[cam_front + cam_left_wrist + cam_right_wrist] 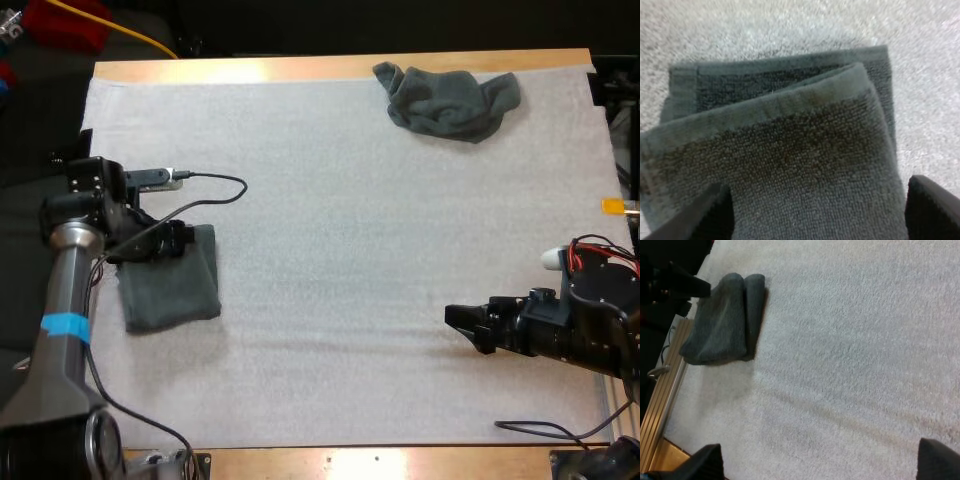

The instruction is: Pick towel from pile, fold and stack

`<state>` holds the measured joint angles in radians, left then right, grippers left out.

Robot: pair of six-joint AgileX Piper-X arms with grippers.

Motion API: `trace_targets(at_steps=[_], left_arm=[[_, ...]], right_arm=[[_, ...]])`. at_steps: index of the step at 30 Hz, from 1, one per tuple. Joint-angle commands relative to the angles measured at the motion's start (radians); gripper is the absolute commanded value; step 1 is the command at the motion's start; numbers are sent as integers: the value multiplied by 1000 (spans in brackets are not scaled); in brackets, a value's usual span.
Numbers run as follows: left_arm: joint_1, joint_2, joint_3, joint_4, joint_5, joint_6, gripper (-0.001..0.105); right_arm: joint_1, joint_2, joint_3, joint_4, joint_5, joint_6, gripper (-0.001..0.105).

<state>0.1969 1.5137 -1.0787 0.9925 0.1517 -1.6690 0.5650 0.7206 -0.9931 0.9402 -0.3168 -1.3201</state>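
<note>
Folded grey-green towel (790, 145) under spread left pincer (816, 182); right pincer (818, 444) spread above mat (850, 340)

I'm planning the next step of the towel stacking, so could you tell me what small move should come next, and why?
Probably lower the left gripper down onto the folded towel. Its fingers hover open above that towel, which lies flat and doubled on the mat, so the fold looks finished. The crumpled towel waits at the far edge.
</note>
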Motion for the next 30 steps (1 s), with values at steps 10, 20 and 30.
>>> trace_targets(at_steps=[10,20,30], left_arm=[[-1,134,-6,-12,-7,-9,68],[-1,186,-7,-22,9,-9,68],[-1,136,-82,59,25,-9,68]], right_arm=[[-1,-11,-6,-2,-1,0,74],[-1,-11,-6,-2,6,0,74],[-1,-11,-6,-2,6,0,74]])
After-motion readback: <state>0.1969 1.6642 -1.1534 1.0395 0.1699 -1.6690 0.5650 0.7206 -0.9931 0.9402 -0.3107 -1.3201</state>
